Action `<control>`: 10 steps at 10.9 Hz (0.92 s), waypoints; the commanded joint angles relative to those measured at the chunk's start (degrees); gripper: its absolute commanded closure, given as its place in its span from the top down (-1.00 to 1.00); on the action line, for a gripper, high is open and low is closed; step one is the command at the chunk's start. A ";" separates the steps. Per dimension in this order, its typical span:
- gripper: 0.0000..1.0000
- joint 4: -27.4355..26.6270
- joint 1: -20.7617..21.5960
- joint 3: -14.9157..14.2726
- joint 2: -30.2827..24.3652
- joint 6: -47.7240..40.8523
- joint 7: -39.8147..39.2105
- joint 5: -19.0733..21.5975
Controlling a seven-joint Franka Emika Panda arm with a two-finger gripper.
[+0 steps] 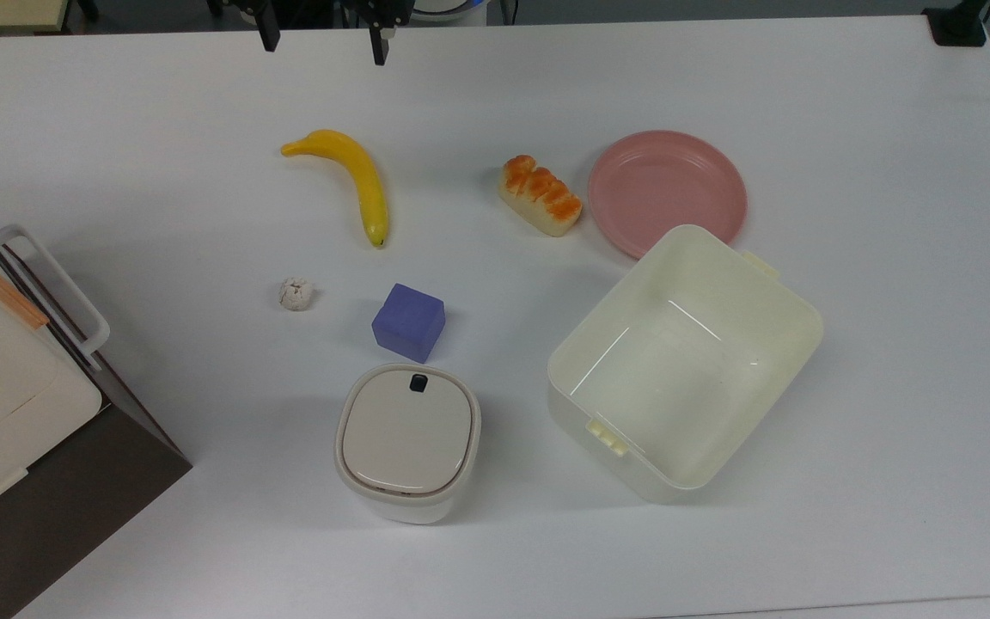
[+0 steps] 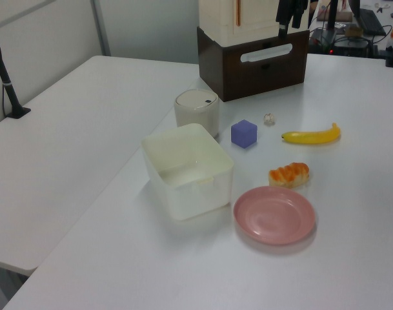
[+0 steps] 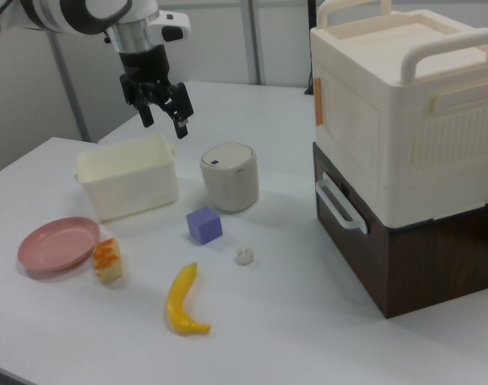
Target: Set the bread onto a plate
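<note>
Top view, left to right: I see a banana [image 1: 356, 180], a purple cube [image 1: 409, 321], a lidded pot [image 1: 407, 440], all on the white worktop [image 1: 890, 344].
Bread [image 1: 540, 195]: lying flat on the worktop, just beside the plate's rim on the top view's left, not on it.
Plate [image 1: 667, 191]: pink, bare; a cream tub [image 1: 684, 361] stands beside it.
Jaws [image 3: 165, 112]: spread wide, holding nothing, high above the worktop in my right view.
</note>
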 commanded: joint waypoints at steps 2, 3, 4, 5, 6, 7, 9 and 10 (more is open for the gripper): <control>1.00 0.17 -1.08 -0.69 -0.65 -6.84 -9.00 2.06; 1.00 0.17 -1.08 -0.69 -0.66 -6.84 -9.00 2.06; 1.00 0.17 -1.16 -0.69 -0.66 -6.84 -9.00 2.15; 1.00 0.17 -1.17 -0.69 -0.66 -6.76 -9.00 2.06; 1.00 0.17 -1.08 -0.69 -0.66 -6.76 -9.00 2.15; 1.00 0.17 -0.99 -0.69 -0.66 -6.76 -9.00 2.06; 1.00 -0.09 -0.64 -0.43 -0.66 -6.84 -8.91 1.97; 1.00 -0.09 -0.73 -0.43 -0.66 -6.76 -8.91 2.06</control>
